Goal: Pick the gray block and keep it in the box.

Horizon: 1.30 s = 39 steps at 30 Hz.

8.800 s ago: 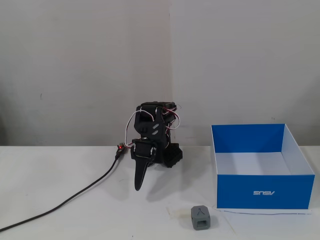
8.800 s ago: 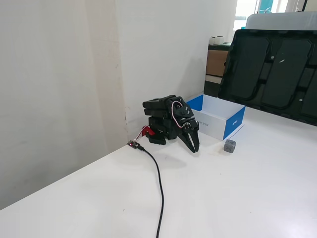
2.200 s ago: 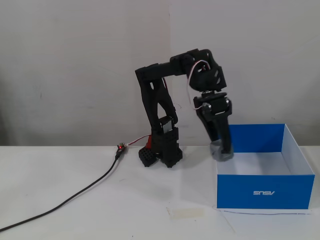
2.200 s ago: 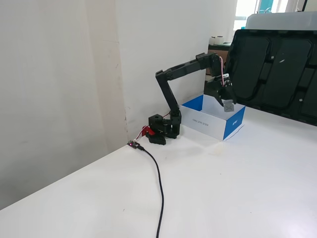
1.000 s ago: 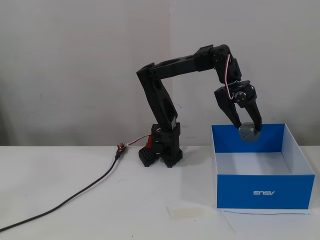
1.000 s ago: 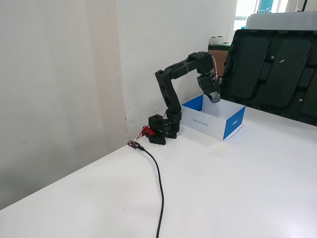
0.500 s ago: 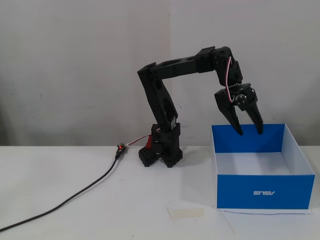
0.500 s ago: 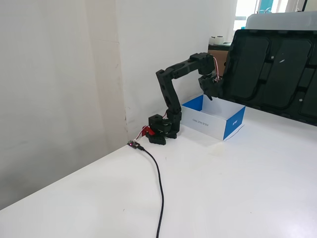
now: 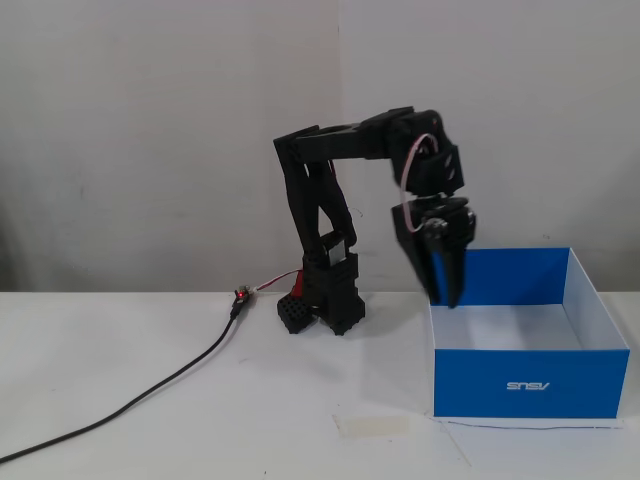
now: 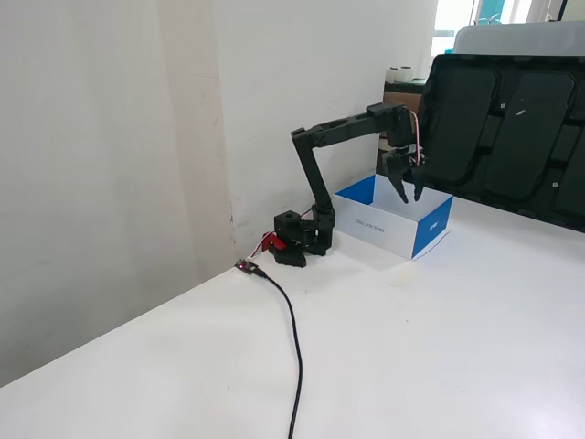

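The blue box [image 9: 530,382] with its white inside stands on the table at the right; in the other fixed view the box [image 10: 431,225] sits beside the arm's base. The gray block shows in neither fixed view; the box walls hide most of the floor. My gripper [image 9: 443,296] hangs point-down over the box's left wall, seen edge-on. From the other side the gripper [image 10: 409,195] stands open above the box, its two fingers apart with nothing between them.
A pale tape strip [image 9: 375,426] lies on the table in front of the box's left corner. A black cable [image 9: 150,395] runs from the arm base [image 9: 325,300] toward the front left. A large black panel [image 10: 498,137] leans behind the box.
One second ago the gripper held the gray block over the box's back; half a second ago it was open and empty. Since then it has swung to the box's left wall and turned.
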### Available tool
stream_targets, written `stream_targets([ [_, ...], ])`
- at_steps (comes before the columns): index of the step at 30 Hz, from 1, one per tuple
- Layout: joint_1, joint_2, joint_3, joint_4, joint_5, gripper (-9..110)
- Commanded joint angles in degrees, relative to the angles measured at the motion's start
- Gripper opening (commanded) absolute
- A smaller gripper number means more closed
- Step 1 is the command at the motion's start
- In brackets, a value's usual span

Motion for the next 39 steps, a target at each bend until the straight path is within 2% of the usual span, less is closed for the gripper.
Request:
stream_targets([
  [1, 8.17, 5.19, -1.49, -0.09, -4.04, 4],
  [10, 24.87, 5.98, 0.62, -3.69, -9.05, 4],
  [20, 38.94, 9.32, 6.86, -9.49, -9.05, 3],
  [39, 47.29, 24.43, 35.42, -26.81, -9.05, 3],
])
